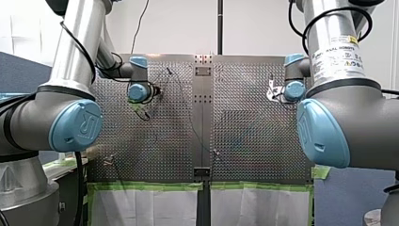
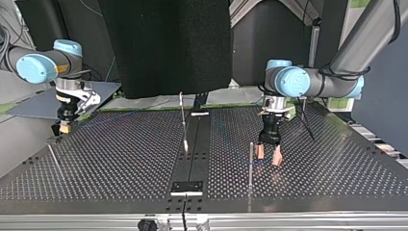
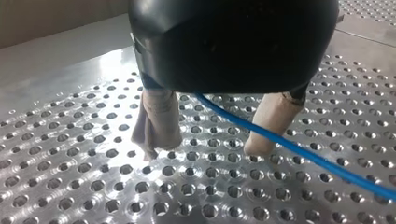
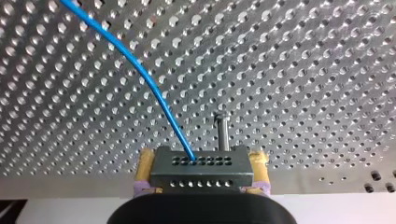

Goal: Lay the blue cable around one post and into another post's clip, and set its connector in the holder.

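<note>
– Perforated metal table (image 2: 120, 159), dark centre strip, thin posts standing on it. Where is the blue cable (image 3: 327, 161)?
– One end sits in the connector (image 4: 201, 163). The right gripper (image 4: 201, 174) clamps that between its yellow pads, near the table's edge at the top view's left. The cable runs out across the plate and passes between the fingers (image 3: 156, 119) of the left gripper (image 3: 212, 137).
– Does the left gripper hold it?
– No. Its beige pads stand apart, tips close to the plate, with the cable loose between them.
– Handling?
– Judged light, thin and limp. It bends in a free curve and should follow wherever it is led, though it may slip off a post if slack. The connector, a small dark block with rows of holes, is the rigid part and the sound place to grip. The cable itself wants a light pinch near the post being wrapped.
– Clearances?
– One post (image 4: 222, 130) stands just ahead of the connector and another (image 2: 250, 161) just beside the left gripper. Both are slim and could be knocked. Between the arms the plate lies open, with room to sweep. The right gripper has little margin at the edge.
</note>
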